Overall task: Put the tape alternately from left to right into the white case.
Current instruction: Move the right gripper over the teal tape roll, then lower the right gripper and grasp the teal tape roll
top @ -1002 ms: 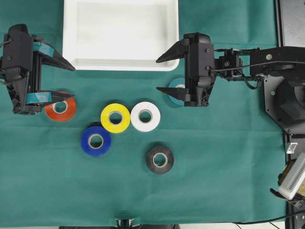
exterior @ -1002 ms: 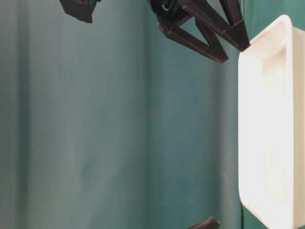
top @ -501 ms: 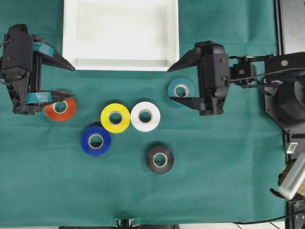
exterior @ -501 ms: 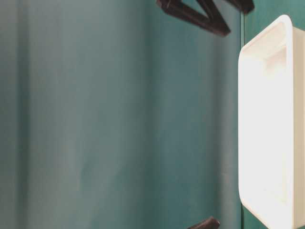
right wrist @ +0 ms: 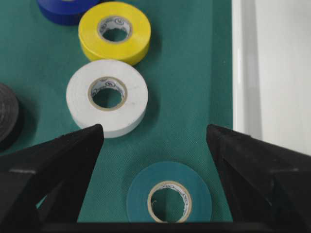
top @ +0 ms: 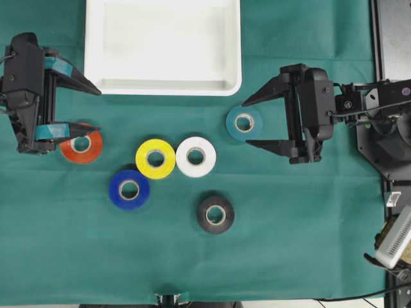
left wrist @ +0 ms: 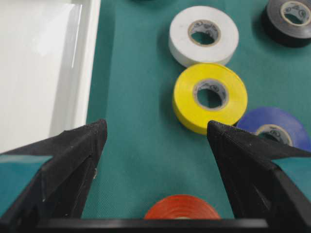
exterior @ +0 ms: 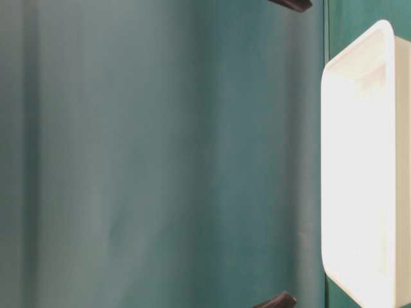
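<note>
The white case (top: 163, 46) lies at the top of the green cloth (top: 295, 224), and nothing is inside it. I take this case as the landmark for all places.

Six tape rolls lie flat on the cloth below the case. The orange roll (top: 81, 145) is below its left corner. The yellow roll (top: 155, 158) and the white roll (top: 196, 156) are below its middle, and they touch each other. The blue roll (top: 129, 188) is further from the case, touching the yellow one at its lower left. The black roll (top: 215, 214) is the farthest from the case and lies alone. The teal roll (top: 244, 122) is just below the right corner of the case.

The left gripper (top: 85, 109) is spread wide and grasps nothing; it hangs beside the left edge of the case, and its lower finger covers part of the orange roll. The right gripper (top: 255, 122) is also spread wide and empty. It is to the right of the case, with the teal roll near its fingertips, not touching them.
</note>
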